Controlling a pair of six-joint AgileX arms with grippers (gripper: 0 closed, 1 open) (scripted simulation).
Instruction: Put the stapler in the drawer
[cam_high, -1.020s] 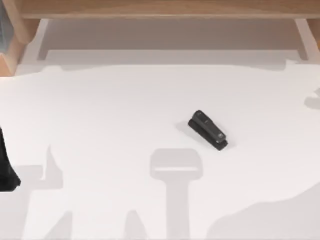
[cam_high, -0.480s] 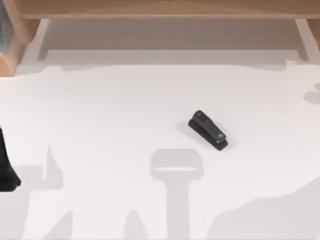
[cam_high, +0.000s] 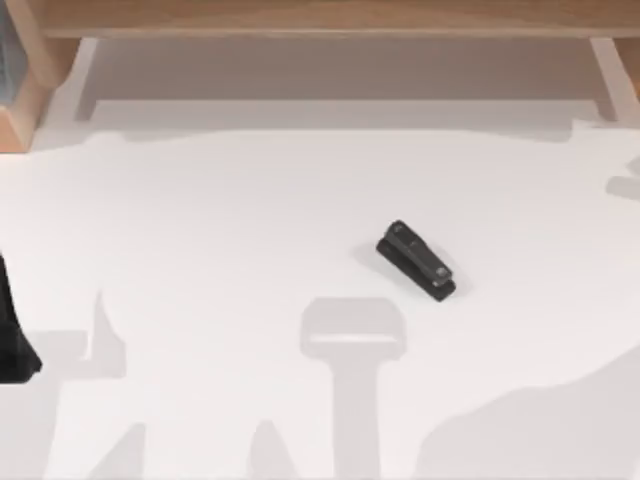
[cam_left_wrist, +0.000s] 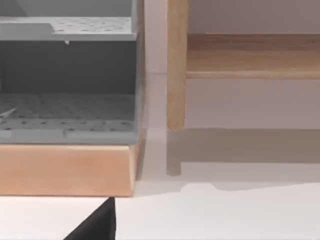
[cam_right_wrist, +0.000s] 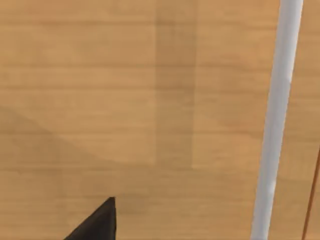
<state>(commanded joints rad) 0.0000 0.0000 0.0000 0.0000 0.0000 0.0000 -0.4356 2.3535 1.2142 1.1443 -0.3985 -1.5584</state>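
Little of the AgileX pair's body can be seen. In the top view, the left arm (cam_high: 12, 340) appears as a plain matte black shape at the left edge, narrow above and widening to a blunt rounded end, with no markings, cables or screws discernible. Each wrist view shows one black pointed wedge of its own tool, the left tool (cam_left_wrist: 95, 226) and the right tool (cam_right_wrist: 96, 223), smooth and unmarked.

Grey perforated shelves (cam_left_wrist: 67, 107) sit inside a wooden-fronted unit (cam_left_wrist: 65, 170). Beside it stands a wooden post (cam_left_wrist: 176, 65) on the white table (cam_left_wrist: 225, 215). A dark gripper fingertip (cam_left_wrist: 97, 227) is in the foreground.
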